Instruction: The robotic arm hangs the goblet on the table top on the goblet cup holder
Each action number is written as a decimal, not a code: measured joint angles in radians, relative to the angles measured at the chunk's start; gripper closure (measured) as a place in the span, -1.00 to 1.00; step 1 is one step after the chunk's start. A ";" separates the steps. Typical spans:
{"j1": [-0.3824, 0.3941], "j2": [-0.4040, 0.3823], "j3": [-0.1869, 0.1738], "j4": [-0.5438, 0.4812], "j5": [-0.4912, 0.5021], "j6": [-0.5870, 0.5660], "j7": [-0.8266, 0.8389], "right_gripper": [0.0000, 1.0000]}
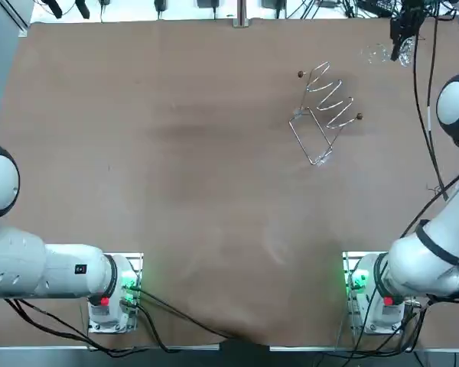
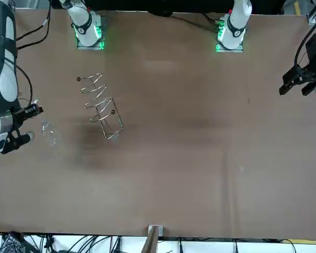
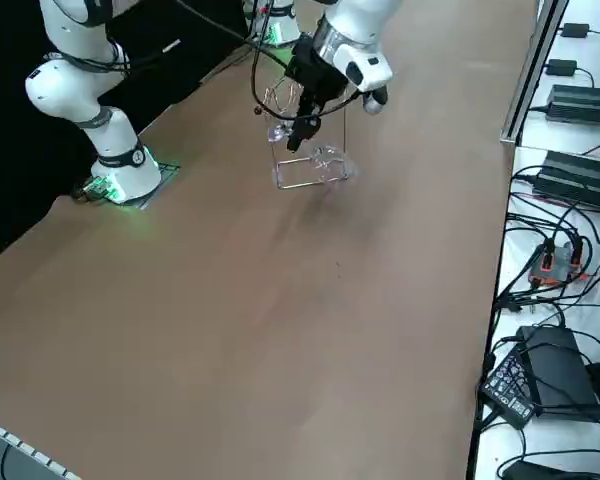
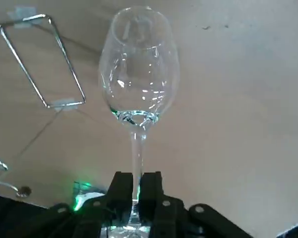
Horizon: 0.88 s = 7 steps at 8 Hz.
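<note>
The goblet [image 4: 139, 64] is being held by its stem, bowl pointing away from the wrist, near the table's [image 1: 176, 153] far right corner and seemingly clear of the surface. The right gripper's [image 4: 136, 181] fingers are pinching that stem closely. The wire holder [image 1: 325, 107] is standing nearby, apart.

Soft, even light fell on the table [image 1: 176, 153]; shadows were faint. Glints sat on the goblet [image 4: 139, 69], clamped in the right gripper [image 4: 137, 181] near the far right corner.
</note>
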 joint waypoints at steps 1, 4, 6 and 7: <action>0.020 0.004 0.001 0.007 0.000 -0.007 0.054 0.79; 0.069 0.005 0.002 0.012 0.066 -0.028 0.198 0.79; 0.073 0.005 0.002 0.017 0.096 -0.033 0.259 0.79; 0.073 0.005 0.001 0.024 0.125 -0.033 0.299 0.79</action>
